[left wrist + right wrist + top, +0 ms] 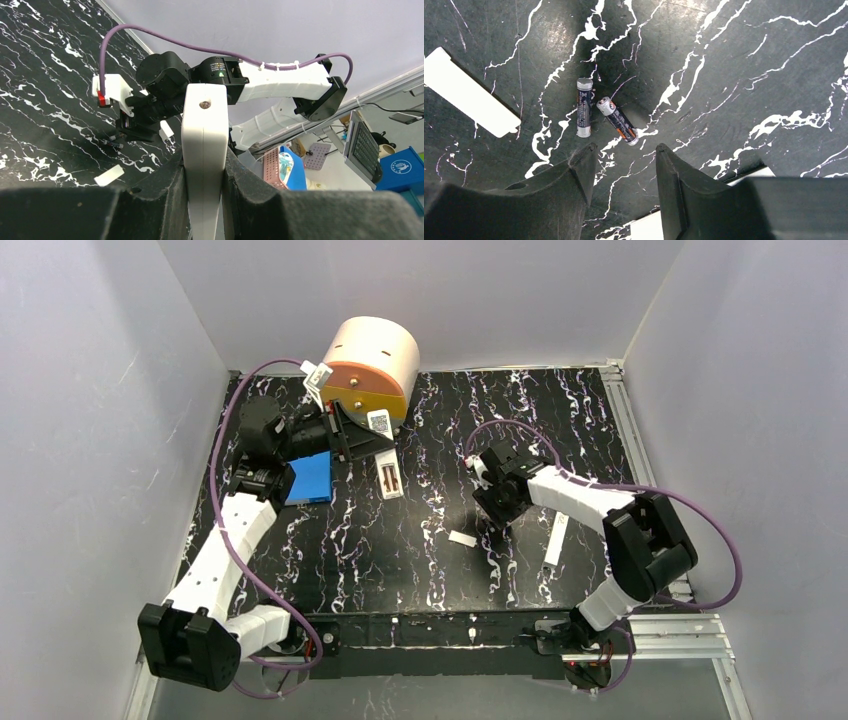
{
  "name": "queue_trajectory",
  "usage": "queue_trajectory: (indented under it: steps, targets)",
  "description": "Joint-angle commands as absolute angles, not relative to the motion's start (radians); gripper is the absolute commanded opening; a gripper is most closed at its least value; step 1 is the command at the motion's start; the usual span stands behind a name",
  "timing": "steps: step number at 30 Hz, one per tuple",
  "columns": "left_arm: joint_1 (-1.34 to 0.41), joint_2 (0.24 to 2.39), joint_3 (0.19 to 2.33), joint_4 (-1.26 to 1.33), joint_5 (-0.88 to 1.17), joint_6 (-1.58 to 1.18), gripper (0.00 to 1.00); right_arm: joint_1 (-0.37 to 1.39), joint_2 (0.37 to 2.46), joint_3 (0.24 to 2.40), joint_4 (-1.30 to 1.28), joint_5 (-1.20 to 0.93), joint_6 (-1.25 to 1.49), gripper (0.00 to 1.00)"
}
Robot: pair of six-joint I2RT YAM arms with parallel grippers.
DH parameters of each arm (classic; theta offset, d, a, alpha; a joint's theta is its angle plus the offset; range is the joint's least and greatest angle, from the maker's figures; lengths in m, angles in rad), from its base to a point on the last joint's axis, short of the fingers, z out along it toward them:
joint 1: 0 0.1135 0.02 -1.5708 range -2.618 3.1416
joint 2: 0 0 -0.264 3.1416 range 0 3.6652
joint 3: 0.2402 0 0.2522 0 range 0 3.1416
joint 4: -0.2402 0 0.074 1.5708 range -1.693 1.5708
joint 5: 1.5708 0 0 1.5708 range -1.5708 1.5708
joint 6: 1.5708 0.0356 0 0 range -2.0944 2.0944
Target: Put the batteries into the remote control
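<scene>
My left gripper (370, 447) (202, 161) is shut on the white remote control (391, 480) (202, 125) and holds it edge-on by one end. From above, the remote's open battery bay shows as dark slots. Two dark batteries (584, 107) (618, 121) lie side by side on the black marbled table, just ahead of my right gripper (624, 150) (497, 502), which is open and empty right over them. From above they are hidden under that gripper. In the left wrist view they show small below the right arm (112, 142).
A small loose white cover piece (462, 539) (471, 100) (109, 175) lies near the batteries. A long white bar (556, 538) lies right of my right gripper. A pink and orange drum (370, 365) stands at the back, with a blue block (311, 478) at the left.
</scene>
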State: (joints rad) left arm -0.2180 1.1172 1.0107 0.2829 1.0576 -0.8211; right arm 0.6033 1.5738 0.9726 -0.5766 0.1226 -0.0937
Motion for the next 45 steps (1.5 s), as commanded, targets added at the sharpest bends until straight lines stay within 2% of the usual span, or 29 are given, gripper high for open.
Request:
queue_trajectory:
  steps: [1, 6, 12, 19, 26, 29, 36, 45]
  targets:
    - [-0.215, 1.113, 1.052, 0.282, 1.068, -0.805, 0.00, 0.603, 1.602, 1.013, -0.584, 0.085, -0.140, 0.53]
    - [-0.215, 1.118, 1.057, 0.280, 1.068, -0.805, 0.00, 0.603, 1.641, 1.013, -0.558, 0.112, -0.134, 0.49]
    - [-0.215, 1.132, 1.075, 0.273, 1.070, -0.801, 0.00, 0.603, 1.690, 1.032, -0.526, 0.118, -0.133, 0.39]
    - [-0.215, 1.135, 1.084, 0.259, 1.071, -0.790, 0.00, 0.603, 1.716, 1.039, -0.504, 0.095, -0.133, 0.37]
    - [-0.215, 1.129, 1.085, 0.247, 1.068, -0.782, 0.00, 0.601, 1.707, 1.001, -0.469, 0.093, -0.126, 0.15]
    - [-0.214, 1.123, 1.075, 0.244, 1.061, -0.782, 0.00, 0.601, 1.691, 1.001, -0.465, 0.101, -0.116, 0.11]
    - [-0.215, 1.092, 0.986, 0.233, 0.961, -0.815, 0.00, 0.601, 1.531, 0.999, -0.403, 0.176, -0.023, 0.11]
    - [-0.229, 1.101, 0.929, 0.232, 0.841, -0.914, 0.00, 0.617, 1.303, 1.096, -0.304, 0.056, 0.218, 0.15]
